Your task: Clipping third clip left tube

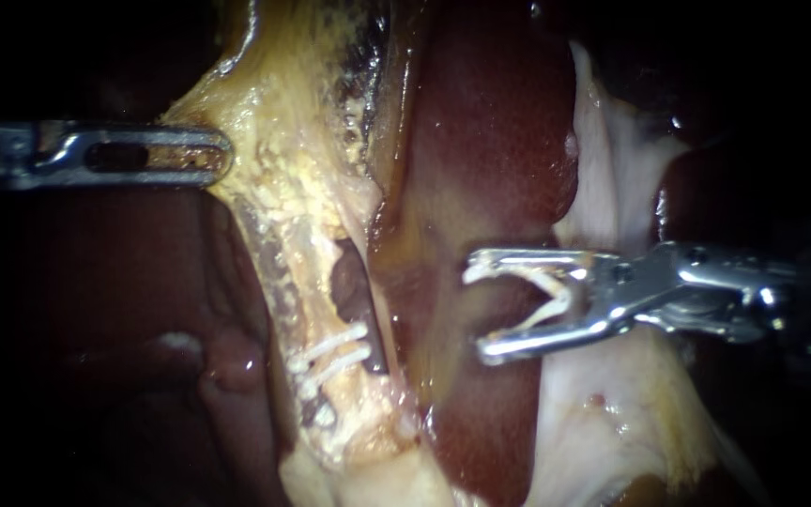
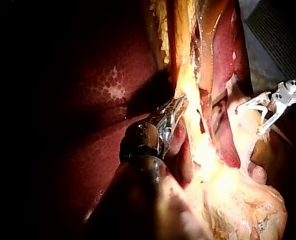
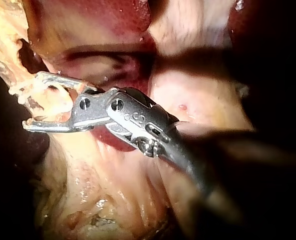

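Endoscope, left instrument point(image 1: 218, 155): slotted steel jaws lying together, pinched on the edge of the yellow fatty tissue point(image 1: 283, 160), which peaks towards them.
Endoscope, right instrument point(image 1: 476, 310): bright metal jaws standing wide apart like a fork. Both bear on the loaded clip point(image 1: 556, 296), a white V seated inside them.
Endoscope, left tube point(image 1: 279, 282): a pale, glassy strand running down beside a dark window in the tissue. It lies well to the left of the right instrument's jaws and is not touched by them.
Endoscope, clips on the tube point(image 1: 335, 349): two thin white bars side by side, crossing the strand just below the window.
Endoscope, liver point(image 1: 490, 141): smooth, wet and dark red, lying behind the right instrument's jaws.
Left wrist, left instrument point(image 2: 176, 106): jaws closed against the glistening yellow strand, with honeycomb-patterned liver point(image 2: 113, 85) beside them.
Left wrist, right instrument point(image 2: 247, 121): beyond the strand and apart from it, its fork open over pale tissue point(image 2: 237, 150).
Right wrist, right instrument point(image 3: 32, 100): a hinged metal head with its two prongs spread. Crumbly yellow-white tissue lies between and ahead of them, and red liver beyond.
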`<state>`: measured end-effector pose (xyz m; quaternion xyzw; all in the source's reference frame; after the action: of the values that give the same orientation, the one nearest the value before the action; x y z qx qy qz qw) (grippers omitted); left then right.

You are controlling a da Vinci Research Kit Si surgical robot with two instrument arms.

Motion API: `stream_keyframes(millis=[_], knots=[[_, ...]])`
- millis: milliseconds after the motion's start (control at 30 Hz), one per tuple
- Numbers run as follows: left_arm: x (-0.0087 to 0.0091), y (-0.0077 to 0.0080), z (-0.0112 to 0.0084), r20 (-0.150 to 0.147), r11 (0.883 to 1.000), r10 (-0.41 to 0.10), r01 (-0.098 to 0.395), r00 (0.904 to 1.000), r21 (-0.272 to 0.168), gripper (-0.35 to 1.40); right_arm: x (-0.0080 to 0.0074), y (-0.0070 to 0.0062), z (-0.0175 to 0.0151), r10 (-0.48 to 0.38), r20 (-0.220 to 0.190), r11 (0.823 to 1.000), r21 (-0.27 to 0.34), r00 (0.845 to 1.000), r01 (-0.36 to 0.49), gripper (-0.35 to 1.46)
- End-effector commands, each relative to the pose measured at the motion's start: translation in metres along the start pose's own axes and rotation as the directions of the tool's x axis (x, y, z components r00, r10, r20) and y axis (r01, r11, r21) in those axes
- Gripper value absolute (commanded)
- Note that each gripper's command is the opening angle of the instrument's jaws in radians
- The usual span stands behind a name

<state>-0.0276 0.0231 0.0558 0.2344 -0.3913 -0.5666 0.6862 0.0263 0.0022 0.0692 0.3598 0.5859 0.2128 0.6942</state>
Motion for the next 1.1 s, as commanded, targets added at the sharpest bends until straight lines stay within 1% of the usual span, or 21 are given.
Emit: stream_keyframes(millis=[33, 167, 267, 333, 433, 567, 667, 900, 1100], knots=[[0.0000, -0.0001, -0.0001, 0.000, 1.000, 0.000, 0.000, 1.0000, -0.002, -0.35, -0.0001, 0.0003, 0.0008, 0.018, 0.003, 1.000, 0.007, 1.000, -0.018, 0.54], [0.0003, -0.0008, -0.0004, 0.002, 1.000, 0.010, -0.010, 0.9999, -0.005, -0.35, -0.0005, 0.0013, 0.0028, 0.067, 0.012, 0.997, 0.022, 0.998, -0.067, 0.53], [0.0004, -0.0012, -0.0006, 0.000, 1.000, 0.015, -0.015, 0.9999, -0.003, -0.35, -0.0011, 0.0022, 0.0039, 0.082, 0.020, 0.996, 0.032, 0.996, -0.082, 0.53], [0.0004, -0.0014, -0.0006, -0.001, 1.000, 0.014, -0.014, 0.9999, -0.001, -0.35, -0.0014, 0.0028, 0.0043, 0.094, 0.022, 0.995, 0.034, 0.995, -0.095, 0.53], [0.0005, -0.0015, -0.0007, -0.002, 1.000, 0.014, -0.014, 0.9999, 0.001, -0.35, -0.0021, 0.0042, 0.0050, 0.107, 0.023, 0.994, 0.033, 0.994, -0.107, 0.53], [0.0006, -0.0017, -0.0008, -0.002, 1.000, 0.014, -0.014, 0.9999, 0.000, -0.35, -0.0030, 0.0058, 0.0056, 0.115, 0.024, 0.993, 0.028, 0.993, -0.115, 0.53], [0.0006, -0.0019, -0.0009, -0.003, 1.000, 0.013, -0.013, 0.9999, 0.002, -0.35, -0.0034, 0.0066, 0.0059, 0.118, 0.024, 0.993, 0.027, 0.993, -0.119, 0.53], [0.0007, -0.0020, -0.0010, -0.002, 1.000, 0.013, -0.013, 0.9999, 0.001, -0.35, -0.0035, 0.0078, 0.0072, 0.129, 0.023, 0.991, 0.023, 0.991, -0.129, 0.53], [0.0007, -0.0021, -0.0010, -0.002, 1.000, 0.013, -0.013, 0.9999, 0.001, -0.35, -0.0041, 0.0085, 0.0089, 0.142, 0.034, 0.989, 0.043, 0.989, -0.143, 0.53]])
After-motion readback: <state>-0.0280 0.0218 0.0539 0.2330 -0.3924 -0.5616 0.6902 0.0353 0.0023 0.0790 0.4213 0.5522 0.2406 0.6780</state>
